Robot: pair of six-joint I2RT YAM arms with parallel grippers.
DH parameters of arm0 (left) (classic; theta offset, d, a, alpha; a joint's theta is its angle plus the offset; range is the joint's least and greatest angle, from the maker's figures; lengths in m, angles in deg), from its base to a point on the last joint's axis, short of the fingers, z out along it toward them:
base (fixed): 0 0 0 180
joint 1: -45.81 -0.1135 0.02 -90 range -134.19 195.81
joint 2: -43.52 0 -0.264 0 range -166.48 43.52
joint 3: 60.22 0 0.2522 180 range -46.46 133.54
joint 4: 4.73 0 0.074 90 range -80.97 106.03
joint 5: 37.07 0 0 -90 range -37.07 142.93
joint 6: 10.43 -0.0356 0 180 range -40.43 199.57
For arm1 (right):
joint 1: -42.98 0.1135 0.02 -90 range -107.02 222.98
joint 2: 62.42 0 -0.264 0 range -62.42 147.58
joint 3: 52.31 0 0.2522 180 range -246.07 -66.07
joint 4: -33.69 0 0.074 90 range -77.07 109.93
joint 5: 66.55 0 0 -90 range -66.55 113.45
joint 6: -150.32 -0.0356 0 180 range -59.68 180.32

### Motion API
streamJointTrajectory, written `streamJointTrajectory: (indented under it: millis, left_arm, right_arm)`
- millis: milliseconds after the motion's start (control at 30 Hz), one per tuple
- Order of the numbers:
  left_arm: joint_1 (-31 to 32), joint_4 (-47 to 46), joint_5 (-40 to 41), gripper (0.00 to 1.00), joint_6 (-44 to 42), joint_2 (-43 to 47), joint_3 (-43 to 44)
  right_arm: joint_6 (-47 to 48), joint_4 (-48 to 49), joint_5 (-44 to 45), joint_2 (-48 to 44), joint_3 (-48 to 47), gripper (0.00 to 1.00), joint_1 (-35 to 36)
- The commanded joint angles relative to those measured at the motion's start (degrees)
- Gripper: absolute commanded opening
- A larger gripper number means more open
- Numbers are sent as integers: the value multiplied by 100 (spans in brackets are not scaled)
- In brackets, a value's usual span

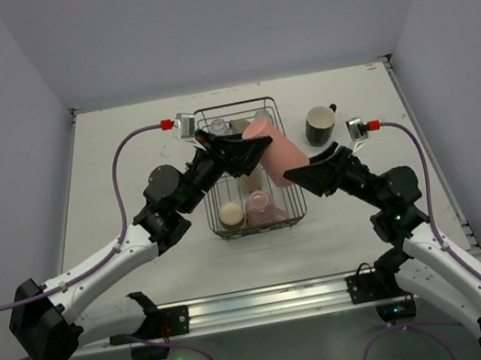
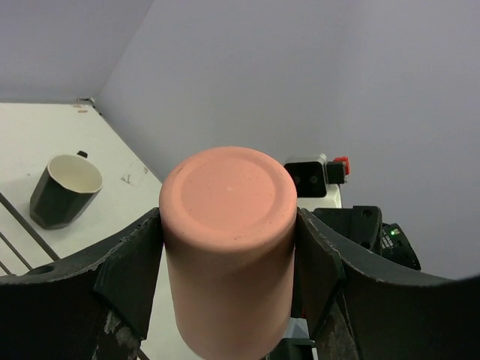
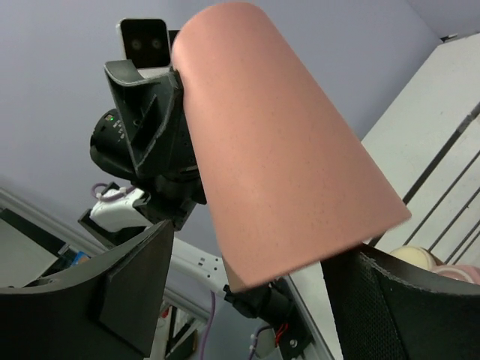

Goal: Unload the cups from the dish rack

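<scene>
My left gripper (image 1: 249, 148) is shut on a tall pink tumbler (image 1: 275, 151) and holds it tilted above the right side of the black wire dish rack (image 1: 280, 126). In the left wrist view the tumbler (image 2: 229, 240) fills the gap between the pads (image 2: 135, 274). My right gripper (image 1: 301, 175) is open around the tumbler's other end (image 3: 277, 142); a gap shows at its left finger (image 3: 139, 289). A beige cup (image 1: 231, 214), a pink cup (image 1: 259, 203) and small clear glasses (image 1: 219, 128) stay in the rack. A black mug (image 1: 319, 125) stands on the table to the right.
The black mug also shows in the left wrist view (image 2: 64, 189), upright with a pale inside. The left gripper and its camera (image 3: 146, 90) sit behind the tumbler in the right wrist view. Rack bars (image 3: 442, 169) run at that view's right.
</scene>
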State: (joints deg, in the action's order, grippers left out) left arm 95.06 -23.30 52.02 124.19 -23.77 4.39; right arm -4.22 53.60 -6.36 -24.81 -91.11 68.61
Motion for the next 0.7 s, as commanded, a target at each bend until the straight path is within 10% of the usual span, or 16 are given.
streamJointTrajectory:
  millis: [0, 233, 400, 500, 667]
  left_arm:
    - [-12, -633, -198, 1, 275, 75, -154]
    - [14, -502, -375, 19, 153, 189, -505]
    - [14, 84, -402, 70, -285, 470, -735]
    - [14, 1180, -35, 92, -812, 734, -499]
    - [14, 2651, 617, 100, -1517, 1270, -155]
  right_arm:
    - [-103, 1384, -9, 237, -247, 76, 56]
    - [-209, 2327, 624, 625, -230, 48, 109]
    - [316, 1192, 765, 669, -633, 0, 109]
    - [1053, -387, 967, 520, -1089, 0, 100]
    - [2610, -3090, 1731, 808, -2624, 0, 74]
